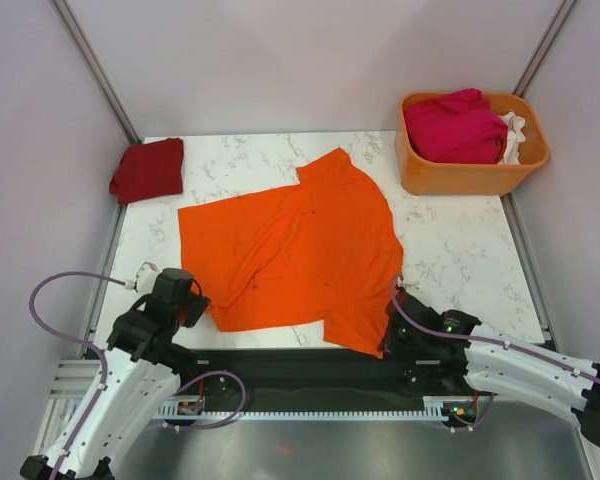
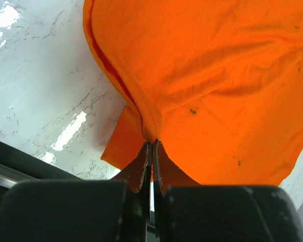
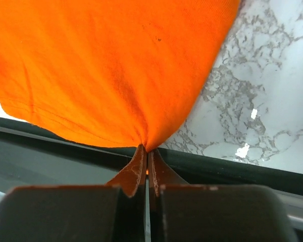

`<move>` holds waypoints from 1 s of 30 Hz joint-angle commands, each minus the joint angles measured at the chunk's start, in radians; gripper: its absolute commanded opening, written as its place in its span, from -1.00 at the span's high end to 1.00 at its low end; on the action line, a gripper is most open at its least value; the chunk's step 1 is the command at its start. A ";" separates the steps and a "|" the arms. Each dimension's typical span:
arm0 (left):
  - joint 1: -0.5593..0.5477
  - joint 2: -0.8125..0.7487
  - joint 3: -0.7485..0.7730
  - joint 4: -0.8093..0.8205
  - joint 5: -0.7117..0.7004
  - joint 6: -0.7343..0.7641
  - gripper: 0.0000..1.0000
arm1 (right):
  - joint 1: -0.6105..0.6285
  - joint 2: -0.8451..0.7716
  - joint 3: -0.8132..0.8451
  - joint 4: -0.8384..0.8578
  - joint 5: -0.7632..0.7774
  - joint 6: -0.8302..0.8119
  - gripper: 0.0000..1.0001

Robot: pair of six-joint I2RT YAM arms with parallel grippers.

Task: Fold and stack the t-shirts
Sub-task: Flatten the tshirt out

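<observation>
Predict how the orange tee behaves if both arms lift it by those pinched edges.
Likely floppy: the orange tee bunches into folds at the left end effector and right end effector. Probably light, since a thin pinch holds it. The unheld middle would likely sag and drag on the table.

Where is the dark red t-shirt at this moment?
In the top external view, the dark red t-shirt lies folded in the far left corner of the table, just beyond the spread orange t-shirt.

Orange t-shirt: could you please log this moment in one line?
left gripper: shut on orange t-shirt | right gripper: shut on it
</observation>
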 commanded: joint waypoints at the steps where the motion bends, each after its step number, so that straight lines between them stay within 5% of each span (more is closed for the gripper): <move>1: -0.004 -0.034 0.045 -0.010 0.030 0.023 0.95 | -0.006 -0.100 0.079 0.016 0.146 -0.015 1.00; 7: -0.004 -0.088 0.120 -0.131 0.118 0.040 0.95 | -0.007 -0.157 0.329 -0.259 0.288 -0.001 1.00; 19: -0.004 -0.183 0.202 -0.358 0.075 0.092 0.74 | -0.007 -0.249 0.483 -0.449 0.419 0.017 1.00; 30: -0.004 -0.200 0.237 -0.404 0.061 0.122 0.95 | -0.007 -0.221 0.486 -0.412 0.456 -0.030 1.00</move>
